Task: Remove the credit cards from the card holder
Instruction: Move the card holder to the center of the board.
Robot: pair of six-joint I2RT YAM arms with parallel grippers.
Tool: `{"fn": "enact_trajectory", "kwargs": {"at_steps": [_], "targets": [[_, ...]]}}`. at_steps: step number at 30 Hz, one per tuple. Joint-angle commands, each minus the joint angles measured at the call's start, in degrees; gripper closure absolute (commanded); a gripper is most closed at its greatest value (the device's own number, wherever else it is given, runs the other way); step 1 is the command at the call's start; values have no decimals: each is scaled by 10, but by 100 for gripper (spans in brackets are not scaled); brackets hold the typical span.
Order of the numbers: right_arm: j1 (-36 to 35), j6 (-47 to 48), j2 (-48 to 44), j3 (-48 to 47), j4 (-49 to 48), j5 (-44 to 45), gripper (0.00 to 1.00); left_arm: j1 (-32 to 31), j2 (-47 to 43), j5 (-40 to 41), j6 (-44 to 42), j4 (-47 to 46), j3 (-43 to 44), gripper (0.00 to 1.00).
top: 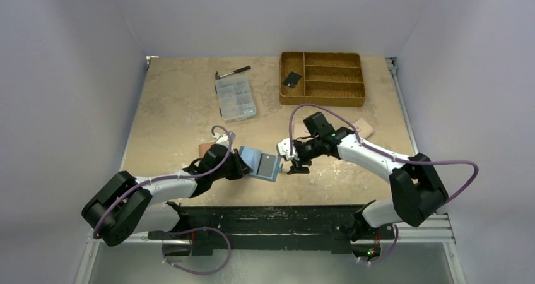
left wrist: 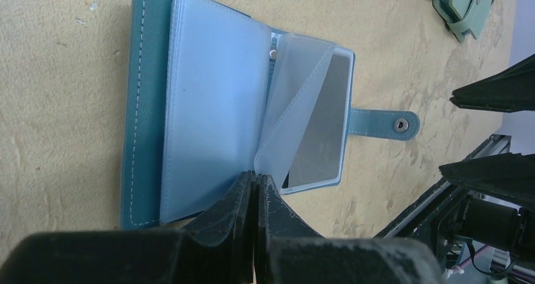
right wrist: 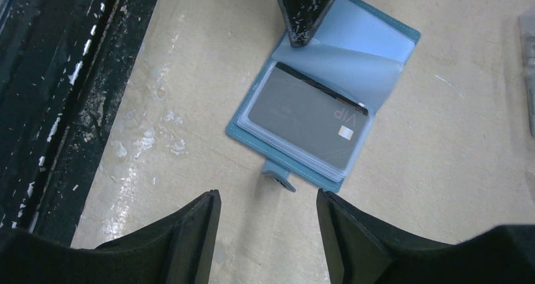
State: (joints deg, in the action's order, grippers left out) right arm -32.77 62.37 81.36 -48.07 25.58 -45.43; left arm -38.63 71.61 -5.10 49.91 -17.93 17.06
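Observation:
The card holder, a teal blue bifold, lies open on the table between both arms, its clear sleeves fanned. A greyish credit card sits in a sleeve on the snap-tab side, also seen as a grey card in the left wrist view. My left gripper is shut, its tips pressed on the sleeves at the fold. My right gripper is open with nothing between its fingers, hovering just short of the snap tab. A black credit card lies in the wicker tray's left compartment.
A wicker divided tray stands at the back right. A clear compartment box and a hammer lie at the back centre. A brownish flat item lies by the left arm and a beige one by the right arm. The black rail runs along the near edge.

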Motion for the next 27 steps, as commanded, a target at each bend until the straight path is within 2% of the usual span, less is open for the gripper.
{"fn": "enact_trajectory", "kwargs": {"at_steps": [1, 9, 14, 21, 27], "targets": [[-37, 28, 19, -14, -5, 62, 34, 4, 5, 7, -4, 8, 20, 100], [-80, 49, 43, -23, 0, 112, 34, 4, -6, 22, -5, 34, 27, 100], [-93, 53, 47, -24, 2, 114, 39, 4, -8, 31, -3, 48, 31, 100], [-94, 50, 45, -21, -2, 127, 57, 4, -41, 56, -1, 91, 38, 96], [-95, 49, 43, -19, 0, 139, 73, 4, -82, 93, -6, 146, 51, 80]]}}
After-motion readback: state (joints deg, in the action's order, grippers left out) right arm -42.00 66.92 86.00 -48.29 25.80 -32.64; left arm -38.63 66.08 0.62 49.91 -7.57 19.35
